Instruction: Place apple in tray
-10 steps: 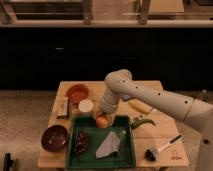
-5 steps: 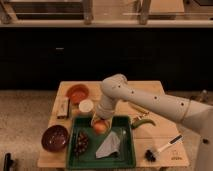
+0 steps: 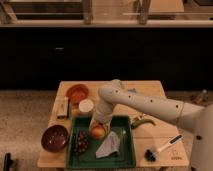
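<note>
Wooden bench (image 3: pixel 150 90) seen from above, carrying a dark green tray (image 3: pixel 127 155) at its front edge. White arm (image 3: pixel 150 104) reaching in from the right, bent down over the tray's rear part. Claw (image 3: pixel 97 125) at the arm's lower end, directly above and in contact with the apple (image 3: pixel 98 132); finger spacing not discernible, so whether holding or released cannot be told. Apple within the tray's rim, near the middle of the back half. Dark brown clustered lump (image 3: pixel 81 143) just beside the apple, on its left, also in the tray. Pale folded cloth (image 3: pixel 110 146) lying to the apple's right in the tray. Maroon bowl (image 3: pixel 54 137) left of the tray; orange bowl (image 3: pixel 78 92) and white cup (image 3: pixel 86 106) behind it. Brush (image 3: pixel 162 147) at the right.
</note>
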